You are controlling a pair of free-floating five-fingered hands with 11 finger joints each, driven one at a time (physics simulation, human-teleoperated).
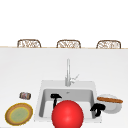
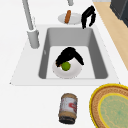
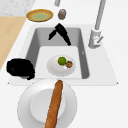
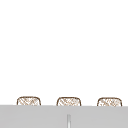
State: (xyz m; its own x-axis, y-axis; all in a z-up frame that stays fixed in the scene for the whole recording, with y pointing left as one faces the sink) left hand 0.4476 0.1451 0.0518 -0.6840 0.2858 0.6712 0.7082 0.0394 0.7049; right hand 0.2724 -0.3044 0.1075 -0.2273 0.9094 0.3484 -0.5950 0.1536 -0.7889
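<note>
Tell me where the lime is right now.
The lime sits on the white plate in the sink basin, beside a small brown item, with the left hand just above it.

My left hand [image 2: 68,56] hangs inside the sink [image 2: 98,50], over a plate [image 3: 53,68] on the sink floor that carries a lime [image 3: 61,60] and a small round item beside it. My right hand [image 1: 98,108] sits at the sink's right rim, just beside a plate [image 3: 25,102] on the counter [image 1: 22,70] with a baguette [image 3: 53,105] lying across it. Left of the sink, a jar [image 2: 67,108] lies on its side, with a woven plate [image 1: 18,114] in front of it. The faucet [image 1: 68,72] stands behind the sink.
</note>
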